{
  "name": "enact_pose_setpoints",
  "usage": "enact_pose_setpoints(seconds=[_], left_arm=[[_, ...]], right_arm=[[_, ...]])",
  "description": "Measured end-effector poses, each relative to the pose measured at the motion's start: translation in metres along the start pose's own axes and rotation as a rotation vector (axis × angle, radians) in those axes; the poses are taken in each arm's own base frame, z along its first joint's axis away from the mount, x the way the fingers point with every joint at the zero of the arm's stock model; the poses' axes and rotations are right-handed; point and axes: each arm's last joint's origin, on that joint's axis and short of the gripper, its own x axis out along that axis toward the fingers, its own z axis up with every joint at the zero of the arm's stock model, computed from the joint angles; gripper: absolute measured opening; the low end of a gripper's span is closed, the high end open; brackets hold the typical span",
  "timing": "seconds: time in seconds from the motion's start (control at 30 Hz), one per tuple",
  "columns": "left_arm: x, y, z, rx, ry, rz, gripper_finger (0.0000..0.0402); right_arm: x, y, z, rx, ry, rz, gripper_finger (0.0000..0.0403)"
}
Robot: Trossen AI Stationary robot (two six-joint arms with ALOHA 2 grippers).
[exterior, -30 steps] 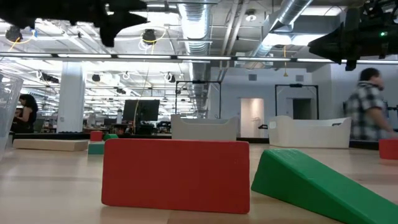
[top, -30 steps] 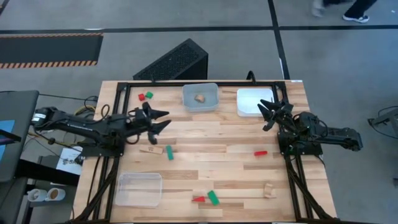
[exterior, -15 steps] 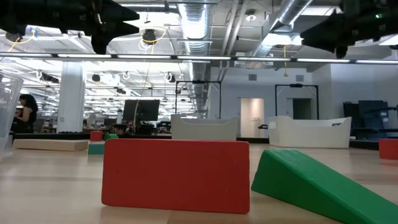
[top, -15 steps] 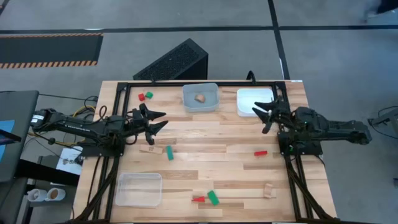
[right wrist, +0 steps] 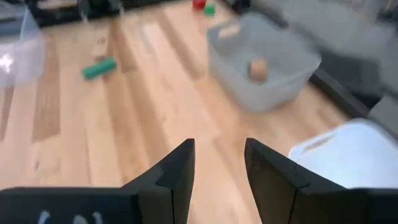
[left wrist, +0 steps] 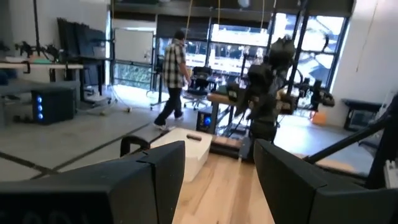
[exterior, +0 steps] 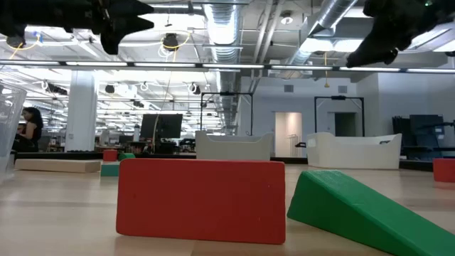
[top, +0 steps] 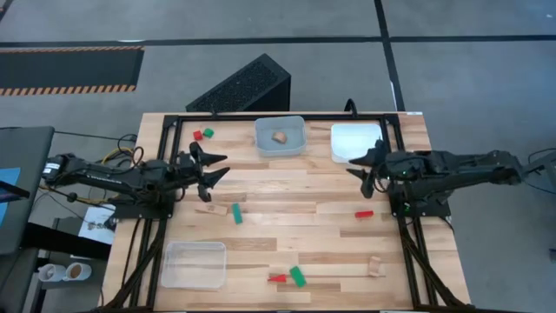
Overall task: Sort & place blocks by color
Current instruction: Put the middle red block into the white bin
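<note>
Small blocks lie scattered over the wooden table. A red block (top: pixel 197 136) and a green block (top: pixel 208 132) sit by the far left corner. A wood bar (top: pixel 207 209) and a green bar (top: pixel 236 213) lie left of centre. A red bar (top: pixel 364 213) lies on the right. A red block (top: pixel 277 278), a green wedge (top: pixel 298 276) and a wood block (top: pixel 375 266) lie near the near edge. My left gripper (top: pixel 215 167) hovers open above the table, over its left part. My right gripper (top: pixel 358 166) hovers open on the right, pointing toward the table's left.
A clear bin (top: pixel 280 146) at the far middle holds one wood block (top: pixel 279 136). A white-looking bin (top: pixel 356 142) stands at the far right and a clear bin (top: pixel 194 264) at the near left. A person (left wrist: pixel 171 74) walks in the room beyond the table.
My right gripper has swung from pointing at the far edge to pointing toward the table's left, and has moved a little toward the table's middle. My left gripper has drawn back slightly toward the table's left. No block has moved.
</note>
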Motion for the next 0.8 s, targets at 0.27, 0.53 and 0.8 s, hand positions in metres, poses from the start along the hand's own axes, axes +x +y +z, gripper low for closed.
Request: enact_pose_setpoints(seconds=[0.27, 0.53, 0.8], left_arm=[[-0.007, 0.001, -0.012, -0.017, -0.011, -0.091, 0.0178], [-0.017, 0.007, -0.034, -0.110, -0.075, -0.099, 0.0178], [-0.019, 0.007, -0.039, -0.122, -0.066, -0.126, 0.0178]], right_arm=[[0.003, 0.015, -0.013, 0.010, 0.189, 0.061, 0.0167], [0.014, 0.025, -0.035, -0.011, 0.463, 0.020, 0.0176], [0.029, 0.038, -0.056, -0.091, 0.703, -0.026, 0.0187]])
